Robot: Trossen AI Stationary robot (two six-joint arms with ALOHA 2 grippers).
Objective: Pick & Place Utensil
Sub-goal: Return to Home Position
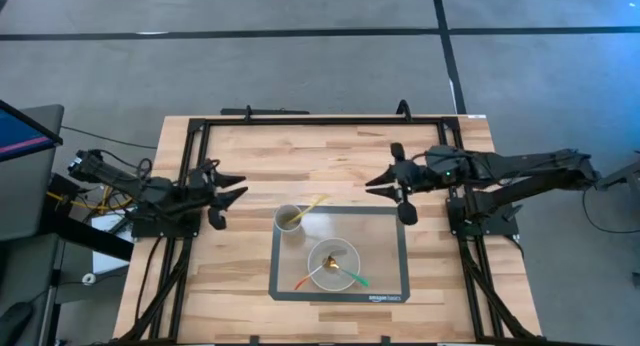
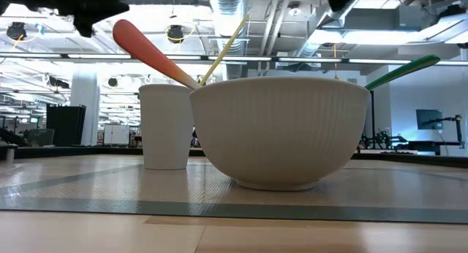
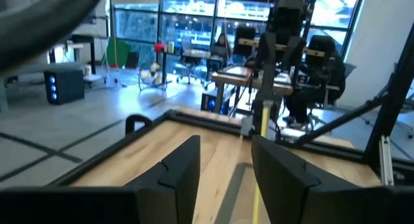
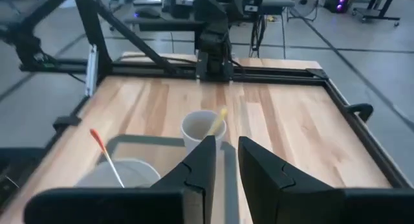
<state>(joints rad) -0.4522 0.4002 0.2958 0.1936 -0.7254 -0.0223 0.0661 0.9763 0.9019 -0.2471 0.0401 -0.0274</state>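
Orange fork (image 1: pixel 306 281) lay handle-out in the white bowl (image 1: pixel 318 248), alongside a green utensil (image 1: pixel 358 279) pointing the other way. Bowl stood on a gray mat (image 1: pixel 385 236) on the wooden table (image 1: pixel 240 286). White cup (image 1: pixel 279 218) stood upright at the mat's corner, just beside the bowl, with a yellow straw (image 1: pixel 312 205) leaning in it. Left gripper (image 3: pixel 223 146) was off the mat's left side, fingers spread, empty. Right gripper (image 4: pixel 226 146) was above the mat's far right corner, fingers narrowly parted, empty.
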